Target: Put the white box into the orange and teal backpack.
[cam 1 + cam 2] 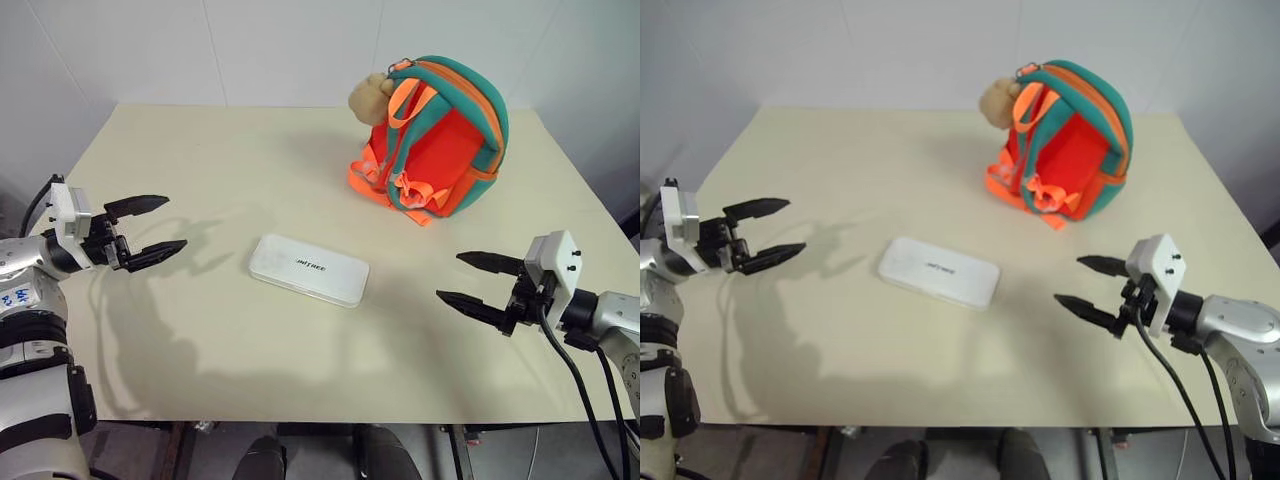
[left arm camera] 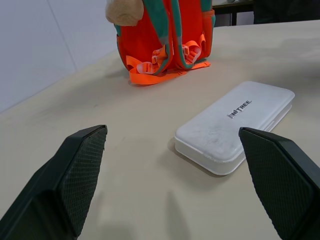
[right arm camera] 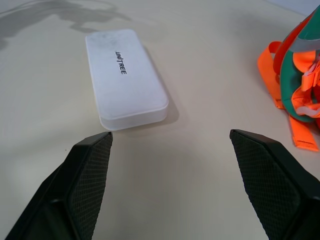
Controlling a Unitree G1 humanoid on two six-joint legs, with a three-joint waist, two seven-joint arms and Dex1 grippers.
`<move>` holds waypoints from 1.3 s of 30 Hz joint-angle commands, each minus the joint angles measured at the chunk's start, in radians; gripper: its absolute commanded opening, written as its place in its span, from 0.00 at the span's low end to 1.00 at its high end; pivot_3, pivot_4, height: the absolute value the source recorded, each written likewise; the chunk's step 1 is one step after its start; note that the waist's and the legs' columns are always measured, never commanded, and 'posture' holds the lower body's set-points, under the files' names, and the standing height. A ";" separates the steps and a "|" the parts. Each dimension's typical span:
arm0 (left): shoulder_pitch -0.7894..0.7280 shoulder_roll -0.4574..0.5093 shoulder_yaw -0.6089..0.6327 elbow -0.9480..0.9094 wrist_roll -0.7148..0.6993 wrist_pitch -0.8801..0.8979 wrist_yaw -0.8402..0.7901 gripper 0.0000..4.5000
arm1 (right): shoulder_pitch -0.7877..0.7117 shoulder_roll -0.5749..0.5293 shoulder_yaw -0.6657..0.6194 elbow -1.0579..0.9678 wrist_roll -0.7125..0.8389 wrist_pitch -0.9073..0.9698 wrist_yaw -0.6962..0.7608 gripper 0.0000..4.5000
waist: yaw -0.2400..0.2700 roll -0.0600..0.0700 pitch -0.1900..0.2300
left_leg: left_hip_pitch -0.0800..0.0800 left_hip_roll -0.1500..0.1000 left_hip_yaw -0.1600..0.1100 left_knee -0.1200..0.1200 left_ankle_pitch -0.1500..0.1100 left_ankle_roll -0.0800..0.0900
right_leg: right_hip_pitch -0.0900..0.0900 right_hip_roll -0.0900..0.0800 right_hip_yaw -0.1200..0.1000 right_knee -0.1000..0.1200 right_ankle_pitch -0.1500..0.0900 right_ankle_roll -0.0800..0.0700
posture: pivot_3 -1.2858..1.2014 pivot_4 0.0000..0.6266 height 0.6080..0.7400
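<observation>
Flat on the cream worktop (image 1: 200, 180), near its middle: the white box (image 1: 309, 269), lettered face up, long axis running slightly askew across the surface, untouched and free on all sides. Lying flat like that, probably awkward to pinch from above; likely easier taken by its long edges or its two ends.

Further back and toward the right side: the orange and teal backpack (image 1: 433, 137), standing upright on its base, strap side turned to the front, orange straps spilling onto the worktop at its foot. Tan plush charm (image 1: 370, 95) hanging at the upper left of the pack. Well apart from the box. Zipper band running over the crown; open or closed, cannot be told from here, so the mouth may need parting before anything goes in. Upright stance probably helpful, leaving the top reachable.

Out to either side of the box, both well clear of it: left pincer (image 1: 146, 230) spread wide, empty, pointing roughly level toward the middle; right pincer (image 1: 478, 279) likewise spread and empty, aimed inward and a little downward. In each wrist view, the box lying ahead between the dark fingers (image 2: 82, 172), apart from them. Seemingly a ready stance, both arms squared toward the box, grasp not yet begun; task at its very start.
</observation>
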 commanded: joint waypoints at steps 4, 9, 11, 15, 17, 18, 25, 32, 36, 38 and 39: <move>-0.035 0.013 0.001 -0.020 0.003 -0.014 -0.025 1.00 | -0.072 0.049 0.044 0.031 -0.022 -0.078 -0.027 0.99 | -0.004 0.000 0.000 | 0.000 0.000 0.000 0.000 0.000 0.000 | 0.000 0.000 0.000 0.001 0.000 0.000 | 0.52 0.24 1.00; -0.041 -0.005 -0.014 -0.042 0.012 0.011 0.006 1.00 | -0.080 0.052 0.081 0.037 -0.035 -0.071 -0.037 0.99 | 0.001 0.000 0.000 | 0.000 0.000 0.000 0.000 0.000 0.000 | 0.000 0.000 0.000 0.002 0.000 0.000 | 0.52 0.24 1.00; -0.042 -0.006 -0.018 -0.044 0.022 0.008 0.024 1.00 | -0.083 0.053 0.101 0.025 -0.032 -0.059 -0.041 0.99 | 0.003 0.000 0.000 | -0.001 0.000 0.000 0.000 0.000 0.000 | 0.000 0.000 0.000 0.002 0.000 0.000 | 0.52 0.24 1.00; -0.037 0.000 -0.015 -0.056 0.016 0.018 0.022 1.00 | -0.102 0.057 0.133 0.003 -0.035 -0.037 -0.068 0.99 | 0.000 0.000 0.000 | -0.001 0.000 0.000 0.000 0.000 0.000 | 0.000 0.000 0.000 0.002 0.000 0.000 | 0.52 0.24 1.00; -0.033 0.003 -0.014 -0.062 0.017 0.017 0.028 1.00 | -0.113 0.064 0.148 -0.011 -0.039 -0.028 -0.090 0.99 | -0.003 0.000 0.000 | -0.001 0.000 0.000 0.000 0.000 0.000 | 0.000 0.000 0.000 0.002 0.000 0.000 | 0.52 0.24 1.00; -0.028 0.003 -0.014 -0.070 0.017 0.020 0.031 1.00 | -0.116 0.064 0.155 -0.013 -0.043 -0.032 -0.091 0.99 | -0.004 0.000 0.000 | 0.000 0.000 0.000 0.000 0.000 0.000 | 0.000 0.000 0.000 0.002 0.000 0.000 | 0.52 0.24 1.00; -0.039 -0.001 -0.020 -0.049 0.029 0.006 0.038 0.66 | -0.159 0.091 0.216 0.013 -0.113 -0.043 -0.158 0.78 | -0.002 0.000 0.000 | 0.000 0.000 0.000 0.000 0.000 0.000 | 0.000 0.000 0.000 0.002 0.000 0.000 | 0.52 0.24 1.00; -0.076 -0.043 -0.058 -0.006 0.072 0.005 0.047 0.16 | -0.143 0.136 0.270 -0.012 -0.179 -0.012 -0.243 0.23 | 0.001 0.000 0.000 | -0.001 -0.001 0.000 0.000 0.000 0.000 | 0.000 0.000 0.000 0.002 0.000 0.001 | 0.52 0.24 1.00; -0.095 -0.081 -0.098 0.031 0.126 -0.014 0.085 0.00 | -0.145 0.163 0.309 0.005 -0.242 0.007 -0.311 0.03 | 0.000 0.000 0.000 | -0.001 0.000 0.000 0.000 0.000 0.000 | 0.000 0.000 0.000 0.004 0.000 0.001 | 0.52 0.24 1.00; -0.096 -0.101 -0.122 0.041 0.153 -0.018 0.093 0.00 | -0.151 0.179 0.327 0.022 -0.293 0.010 -0.361 0.03 | -0.001 0.000 0.000 | -0.001 0.000 0.000 0.000 0.000 0.000 | 0.000 0.000 0.000 0.003 0.000 0.001 | 0.52 0.24 1.00; -0.096 -0.107 -0.132 0.049 0.167 -0.023 0.100 0.00 | -0.155 0.187 0.335 0.024 -0.308 0.019 -0.380 0.03 | -0.002 0.000 0.000 | -0.001 0.000 0.000 0.000 0.000 0.000 | 0.000 0.000 0.000 0.004 0.000 0.001 | 0.52 0.24 1.00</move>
